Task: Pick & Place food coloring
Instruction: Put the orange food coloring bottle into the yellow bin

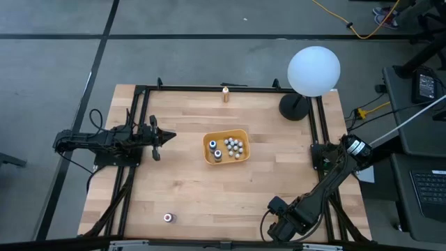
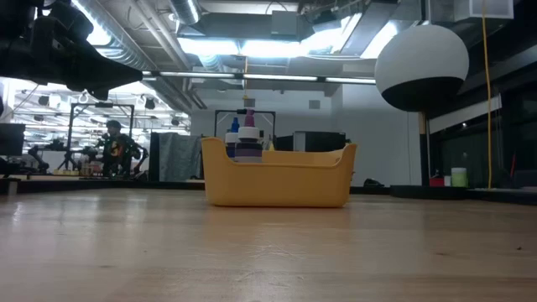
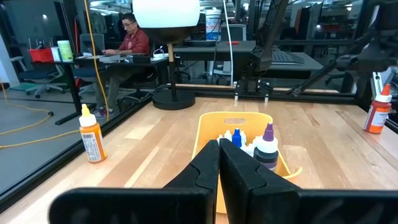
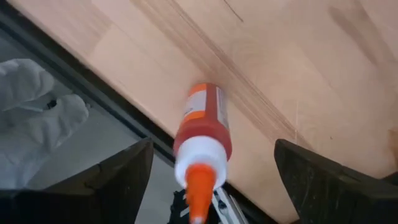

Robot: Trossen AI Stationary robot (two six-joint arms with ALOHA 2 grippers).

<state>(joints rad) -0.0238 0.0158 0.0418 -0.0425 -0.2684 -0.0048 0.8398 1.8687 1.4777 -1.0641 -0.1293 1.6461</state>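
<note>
**Tray of dye bottles mid-desk, right arm over a stray orange one**

The desk (image 1: pixel 195 188) is pale wood planks inside a black frame, standing on grey floor crossed by dark lines. A yellow cable (image 1: pixel 348 24) loops on the floor toward one o'clock. Beyond the desk the room is an open workshop with ceiling ducts and strip lights; one person (image 3: pixel 132 38) sits at a far bench.

One orange-yellow tray (image 1: pixel 226 146) sits at the centre of the desk. It holds the food coloring (image 1: pixel 232 147): roughly ten tiny bottles, mostly white-capped, one with a blue top; the left wrist view adds one purple-tipped bottle (image 3: pixel 267 144). I cannot count them more closely.

Outside the tray, three loose bottles show: one orange bottle (image 1: pixel 226 93) upright at the twelve o'clock edge, one small bottle (image 1: pixel 168 218) toward seven o'clock, and one orange-capped bottle (image 4: pixel 202 140) under the right arm at five o'clock. One white globe lamp (image 1: pixel 313 70) on a black base stands at two o'clock.

The left gripper (image 1: pixel 166 137) waits at nine o'clock, pointing at the tray, jaws clenched on nothing. The right gripper (image 4: pixel 211 168) hangs at the five o'clock edge, jaws spread wide either side of the orange-capped bottle, not touching it.

Label print on the bottles is too small to read.
</note>
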